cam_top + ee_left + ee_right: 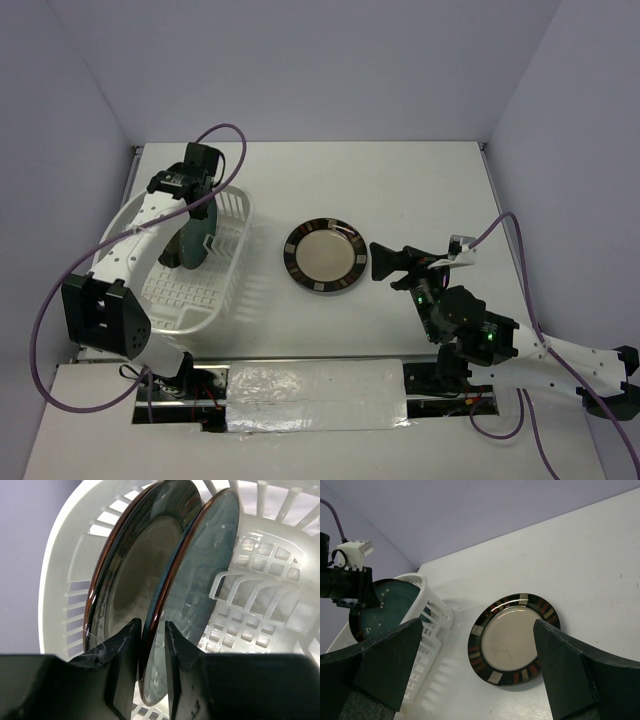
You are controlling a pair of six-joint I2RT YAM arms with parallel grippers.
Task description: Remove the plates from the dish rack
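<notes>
The white dish rack stands at the left. A dark teal-blue plate stands on edge in it. My left gripper reaches down from the far side. In the left wrist view its jaws straddle that plate's brown rim and are closing on it. A second dark plate stands close beside it on the left. The beige-centred plate with a black patched rim lies flat on the table. My right gripper hovers just to its right, open and empty; the right wrist view shows that plate between the fingers.
The rack's upright dividers and grid floor lie to the right of the plates. The left arm's purple cable loops above the rack. White walls close the table on three sides. A foil strip covers the near edge.
</notes>
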